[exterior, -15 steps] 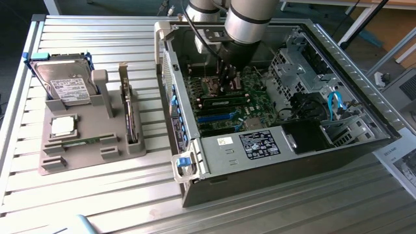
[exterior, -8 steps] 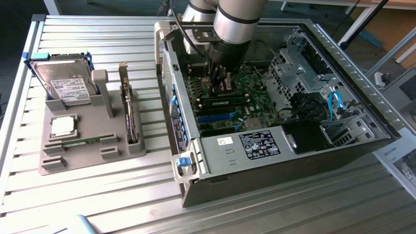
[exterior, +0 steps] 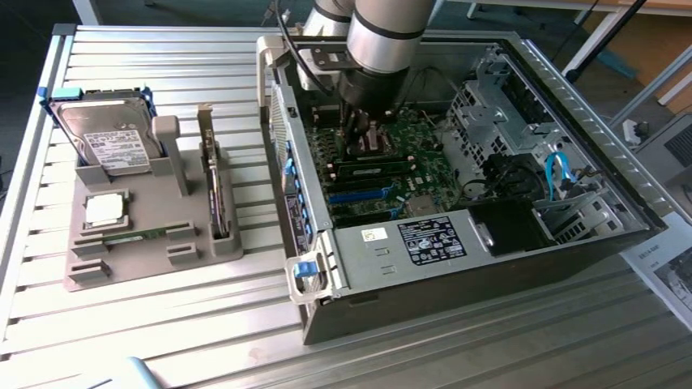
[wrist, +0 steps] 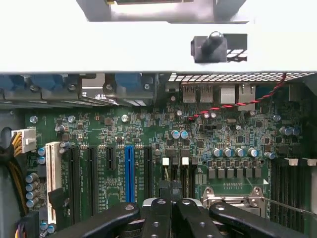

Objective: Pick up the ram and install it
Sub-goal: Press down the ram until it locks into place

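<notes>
Fingers of your gripper are pressed together over the motherboard, while the ram lies well apart on the tray at middle left, long axis across the frame.

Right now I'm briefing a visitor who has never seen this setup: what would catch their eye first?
The open computer case lying on the slatted table, with the robot arm reaching down into it over the green motherboard. The gripper hangs close above the board's slots. At the exterior view's left, a grey holder tray carries a hard drive and a silver processor chip.
</notes>
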You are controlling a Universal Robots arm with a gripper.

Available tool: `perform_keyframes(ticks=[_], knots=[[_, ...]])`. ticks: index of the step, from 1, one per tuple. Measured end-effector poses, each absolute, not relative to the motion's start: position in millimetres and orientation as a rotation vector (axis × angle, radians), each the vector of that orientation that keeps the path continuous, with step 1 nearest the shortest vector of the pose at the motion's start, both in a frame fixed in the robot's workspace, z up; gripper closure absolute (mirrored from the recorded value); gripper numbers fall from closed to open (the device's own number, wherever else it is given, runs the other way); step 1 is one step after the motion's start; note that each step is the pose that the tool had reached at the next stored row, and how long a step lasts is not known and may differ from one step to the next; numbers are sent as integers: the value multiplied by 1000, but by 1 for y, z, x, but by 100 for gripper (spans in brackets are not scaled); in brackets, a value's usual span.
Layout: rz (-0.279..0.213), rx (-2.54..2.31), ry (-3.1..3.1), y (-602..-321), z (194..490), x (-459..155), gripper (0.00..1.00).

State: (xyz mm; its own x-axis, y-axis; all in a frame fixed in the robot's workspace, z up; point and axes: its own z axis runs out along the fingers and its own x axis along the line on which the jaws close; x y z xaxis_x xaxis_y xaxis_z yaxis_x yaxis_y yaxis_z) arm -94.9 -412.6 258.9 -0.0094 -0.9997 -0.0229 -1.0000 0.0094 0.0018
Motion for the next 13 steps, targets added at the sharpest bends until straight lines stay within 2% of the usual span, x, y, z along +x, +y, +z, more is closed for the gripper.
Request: perform_keyframes(ticks=[13], knots=[[27,-2200,2221,-413,250,-95,90]])
